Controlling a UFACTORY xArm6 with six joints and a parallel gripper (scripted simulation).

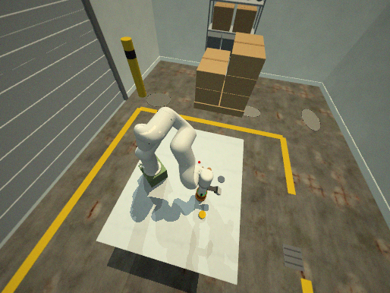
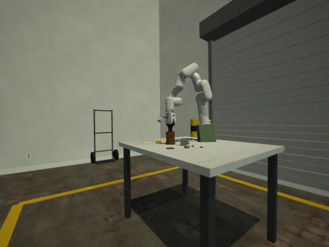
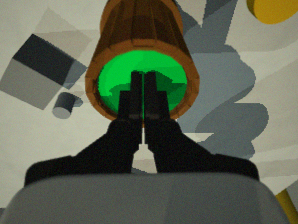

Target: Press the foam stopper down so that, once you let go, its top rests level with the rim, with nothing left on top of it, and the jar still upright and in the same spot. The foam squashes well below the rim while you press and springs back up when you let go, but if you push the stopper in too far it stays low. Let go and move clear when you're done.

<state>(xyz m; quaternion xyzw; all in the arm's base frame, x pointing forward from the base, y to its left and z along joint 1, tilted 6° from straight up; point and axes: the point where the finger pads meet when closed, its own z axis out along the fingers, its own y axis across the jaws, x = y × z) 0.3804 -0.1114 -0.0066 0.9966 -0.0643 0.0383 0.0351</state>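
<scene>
- Stopper (image 3: 165, 85), green foam, sits inside the jar (image 3: 142, 30) mid-table, toward the edge away from the arm's base; likely soft and springy, best pressed at its centre, not gripped.
- Gripper (image 3: 143, 80): fingers together, holding nothing, tips on the foam.
- No writing or labels readable.

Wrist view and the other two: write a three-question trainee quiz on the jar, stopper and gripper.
1. True or false: the gripper is shut, holding nothing.
2. The fingertips are over which colour of stopper? A) red B) green C) blue
3. Fill in: the wooden jar stands ____ on the table.

Key: 1 true; 2 B; 3 upright.
</scene>
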